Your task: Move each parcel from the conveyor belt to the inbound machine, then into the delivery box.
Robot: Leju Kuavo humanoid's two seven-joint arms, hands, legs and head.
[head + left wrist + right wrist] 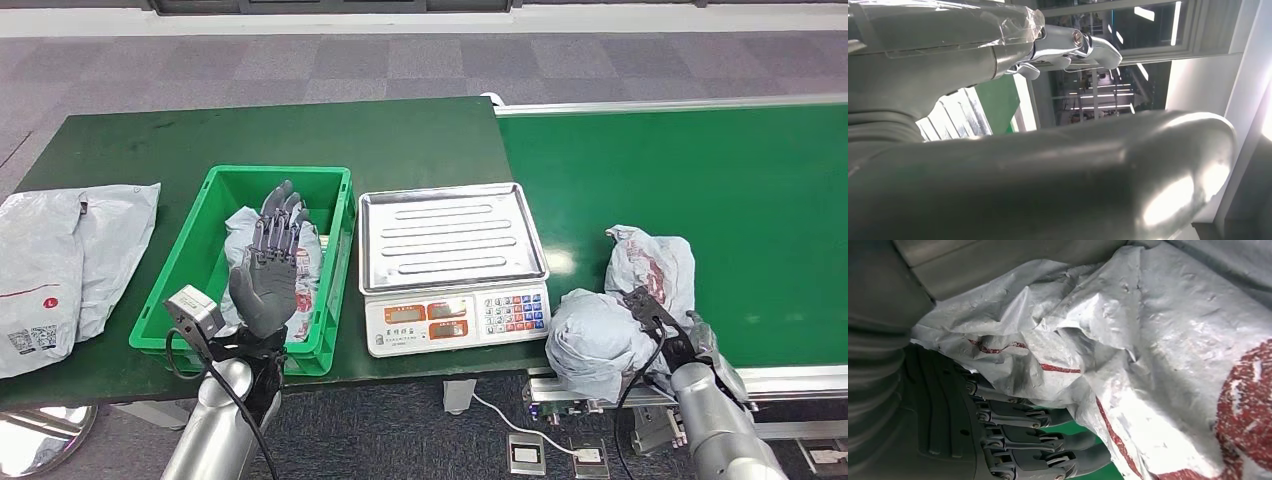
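A crumpled grey parcel with red print lies at the near edge of the green conveyor belt. My right hand rests open against it, and in the right wrist view the dark fingers lie straight alongside the parcel. The inbound machine, a scale with a bare steel tray, stands between belt and box. My left hand is raised over the green delivery box, fingers stretched out and holding nothing. Another grey parcel lies in the box, partly hidden by the hand. The left hand looms large in the left wrist view.
Flat grey mailer bags lie on the green table at the far left. The scale's keypad and display face me near the table's front edge. Cables and floor sockets lie below the belt's frame.
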